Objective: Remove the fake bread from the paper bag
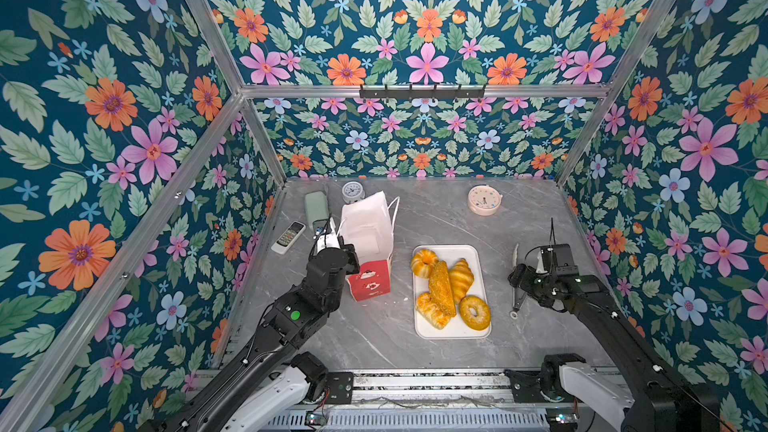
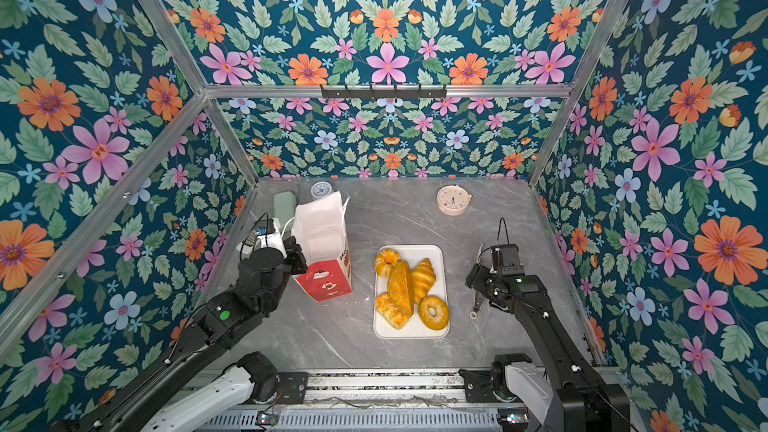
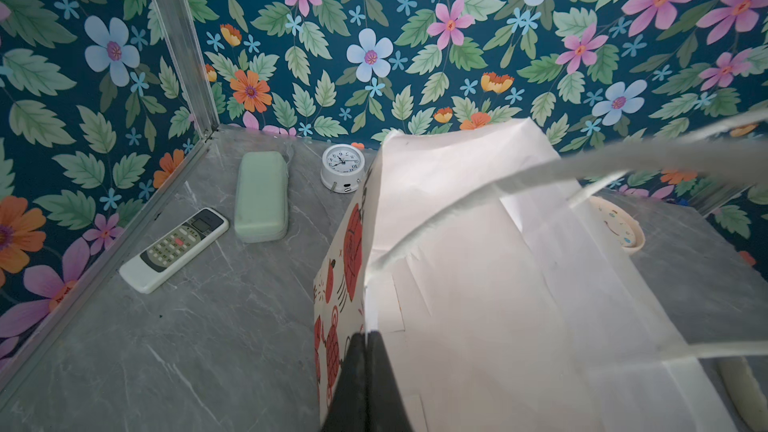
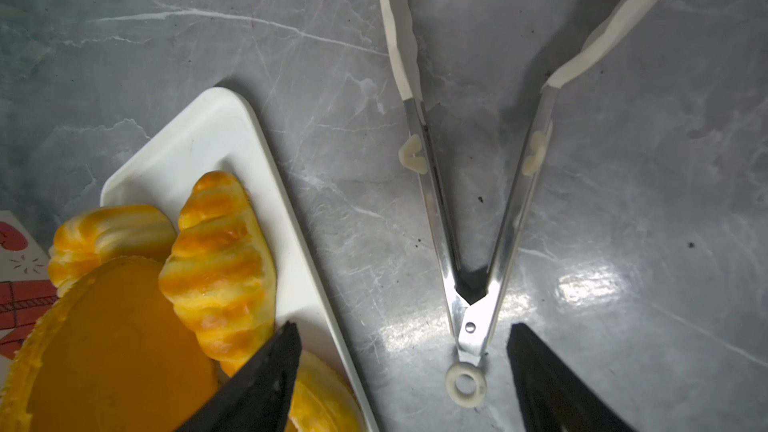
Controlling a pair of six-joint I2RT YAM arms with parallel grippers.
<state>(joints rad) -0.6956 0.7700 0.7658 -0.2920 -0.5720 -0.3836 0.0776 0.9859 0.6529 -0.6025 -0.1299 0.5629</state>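
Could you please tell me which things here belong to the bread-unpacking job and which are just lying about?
Job: paper bag, pinched by the left gripper; fake bread, five pieces on the white tray; perhaps the tongs.
Lying about: remote control, green case, white alarm clock, pink clock.

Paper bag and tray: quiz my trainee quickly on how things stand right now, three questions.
1. True or false: the left gripper has its jaws shut on the rim of the paper bag.
2. How many breads lie on the tray?
3. What lies between the open jaws of the right gripper in the right wrist view? A tongs, B spoon, C knife.
Key: 1 true; 2 five; 3 A.
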